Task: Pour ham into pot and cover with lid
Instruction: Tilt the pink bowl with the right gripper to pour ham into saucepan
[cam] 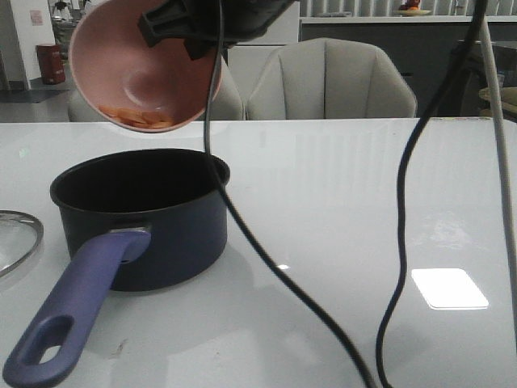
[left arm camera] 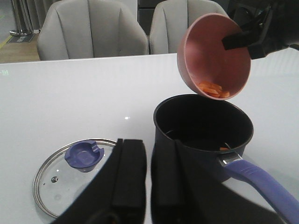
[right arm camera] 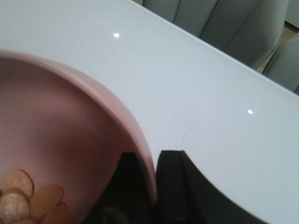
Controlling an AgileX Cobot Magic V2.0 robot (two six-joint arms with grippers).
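Note:
My right gripper (right arm camera: 153, 161) is shut on the rim of a pink bowl (cam: 145, 69), one finger inside and one outside. The bowl is tipped steeply above the dark navy pot (cam: 141, 218). Orange-pink ham (cam: 141, 119) slices lie against the bowl's lower lip, just over the pot's far rim. One ham bit (left arm camera: 224, 149) shows inside the pot near the handle (cam: 81, 311). The glass lid (left arm camera: 70, 175) with its blue knob (left arm camera: 83, 155) lies flat on the table beside the pot. My left gripper (left arm camera: 149, 149) hovers between lid and pot, fingers nearly together and holding nothing.
Two black cables (cam: 404, 186) hang across the front view over the white table (cam: 339, 202). Grey chairs (cam: 331, 81) stand behind the table's far edge. The pot's long handle points toward the near left corner.

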